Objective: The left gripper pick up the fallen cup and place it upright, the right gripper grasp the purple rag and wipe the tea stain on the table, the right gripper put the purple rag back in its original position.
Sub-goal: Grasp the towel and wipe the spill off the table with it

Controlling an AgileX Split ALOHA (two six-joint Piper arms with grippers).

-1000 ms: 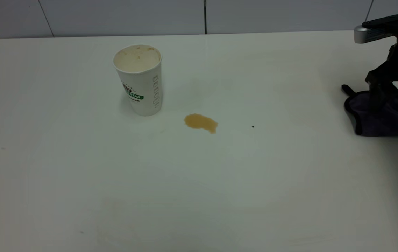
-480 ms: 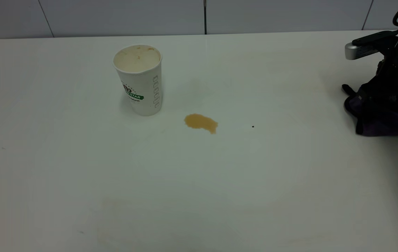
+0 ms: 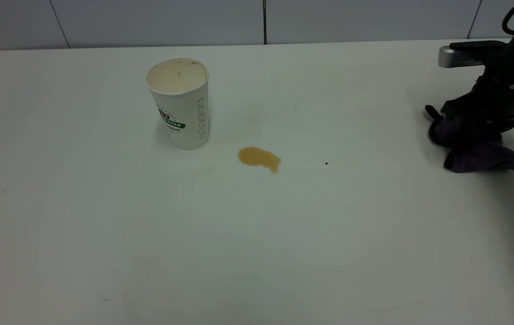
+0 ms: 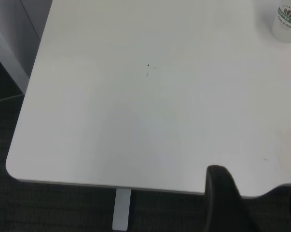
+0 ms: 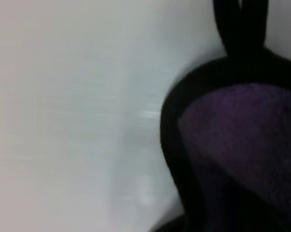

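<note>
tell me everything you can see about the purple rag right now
The purple rag is a dark purple, soft, fuzzy-looking cloth with black edging and a small black loop at one corner. It sits bunched and crumpled at the right side of the white table, well apart from the tea stain. The right gripper is down on its upper part, gathering the cloth; its lower folds rest on the tabletop.

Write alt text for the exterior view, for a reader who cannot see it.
At the table's right edge, the right tool grips a bunched purple rag that touches the tabletop. Left of centre stands an upright white paper cup, with a small amber tea stain just beside it, unwiped. The left arm is out of view.
</note>
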